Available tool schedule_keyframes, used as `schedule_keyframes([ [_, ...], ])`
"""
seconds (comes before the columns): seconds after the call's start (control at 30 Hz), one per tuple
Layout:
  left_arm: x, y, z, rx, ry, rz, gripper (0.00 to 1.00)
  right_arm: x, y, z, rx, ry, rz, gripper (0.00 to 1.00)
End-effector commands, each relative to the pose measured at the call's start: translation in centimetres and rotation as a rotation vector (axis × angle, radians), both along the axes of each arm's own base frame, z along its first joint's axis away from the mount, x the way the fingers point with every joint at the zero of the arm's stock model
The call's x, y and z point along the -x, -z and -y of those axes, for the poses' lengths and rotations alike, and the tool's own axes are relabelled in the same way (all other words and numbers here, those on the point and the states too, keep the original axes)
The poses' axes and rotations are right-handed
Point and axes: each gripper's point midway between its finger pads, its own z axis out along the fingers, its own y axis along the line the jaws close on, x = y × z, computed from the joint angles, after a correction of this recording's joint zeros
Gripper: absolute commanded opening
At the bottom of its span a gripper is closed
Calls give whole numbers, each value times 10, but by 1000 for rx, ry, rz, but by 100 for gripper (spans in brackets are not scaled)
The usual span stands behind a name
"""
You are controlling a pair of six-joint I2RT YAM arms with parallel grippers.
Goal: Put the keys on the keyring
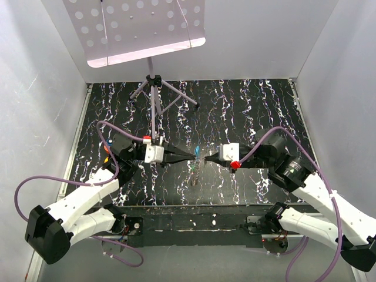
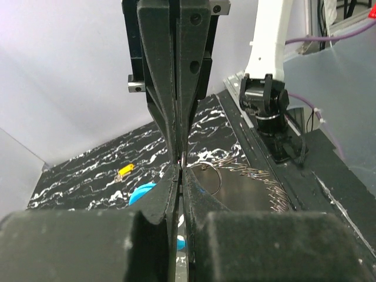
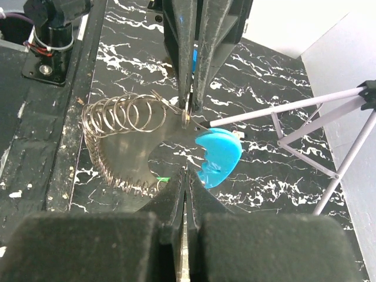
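Right wrist | keyring point(image 3: 217, 154) hangs just in front of stand point(image 3: 305, 106), between both tips | left gripper point(image 3: 188, 111) pinches it | right gripper point(image 3: 185, 174) pressed together beside it, grip unclear | step: likely steadying ring | next: needs a key, none discernible

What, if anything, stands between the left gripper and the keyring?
Nothing visible does. In the right wrist view the shut left gripper has its tips right at the keyring, where the wire coil meets the blue tag. The shut right gripper faces it from the opposite side, with no other object between them.
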Motion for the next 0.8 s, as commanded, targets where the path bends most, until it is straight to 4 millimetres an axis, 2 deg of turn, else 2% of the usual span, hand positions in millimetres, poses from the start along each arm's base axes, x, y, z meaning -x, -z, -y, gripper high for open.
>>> schedule_keyframes([
  [0.0,-9,8,-1,-29,-75,68,0,-7,-12,-2,-65,42,93,1],
  [0.2,-20,22,-2,-71,-128,78,0,-3,-4,2,-83,60,59,1],
  [0.4,-31,27,-2,-75,-185,85,0,-6,6,2,-70,50,136,1],
  [0.57,-33,27,-3,-73,-200,95,0,2,12,-2,-55,-22,162,1],
  [0.77,-33,29,-4,-79,-215,110,0,-7,10,-3,-50,-2,224,1],
])
